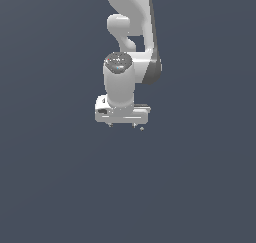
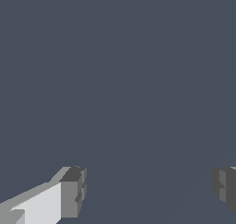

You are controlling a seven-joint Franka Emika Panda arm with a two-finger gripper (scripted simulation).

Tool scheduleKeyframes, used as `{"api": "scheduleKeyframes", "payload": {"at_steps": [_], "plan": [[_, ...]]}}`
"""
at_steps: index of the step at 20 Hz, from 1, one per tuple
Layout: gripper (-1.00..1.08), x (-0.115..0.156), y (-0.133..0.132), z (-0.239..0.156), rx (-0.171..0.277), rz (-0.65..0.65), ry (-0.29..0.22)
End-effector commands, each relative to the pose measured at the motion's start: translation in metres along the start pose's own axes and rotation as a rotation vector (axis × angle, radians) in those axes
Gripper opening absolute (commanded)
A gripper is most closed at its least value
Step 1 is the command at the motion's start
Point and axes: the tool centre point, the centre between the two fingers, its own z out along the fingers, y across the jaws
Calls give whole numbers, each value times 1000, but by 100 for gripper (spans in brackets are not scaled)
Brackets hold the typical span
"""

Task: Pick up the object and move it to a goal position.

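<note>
The pincer [image 1: 122, 124] hangs released, its fingers [image 2: 73, 193] wide apart with nothing between, while the object [image 1: 142, 129] is nowhere to be seen.

The white Panda arm [image 1: 131, 42] hangs folded, wrist pointing down, its hand [image 1: 122, 125] spread wide with nothing between the two dark fingertips [image 2: 73, 191].
</note>
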Motion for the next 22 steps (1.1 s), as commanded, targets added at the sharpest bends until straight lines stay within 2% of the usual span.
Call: {"api": "scheduleKeyframes", "payload": {"at_steps": [1, 10, 16, 22], "plan": [[100, 0, 0, 0, 0, 0, 0], [100, -6, 36, 6, -16, 54, -34], [100, -6, 32, 8, -15, 34, -31], [100, -11, 19, 18, -18, -56, -29]]}}
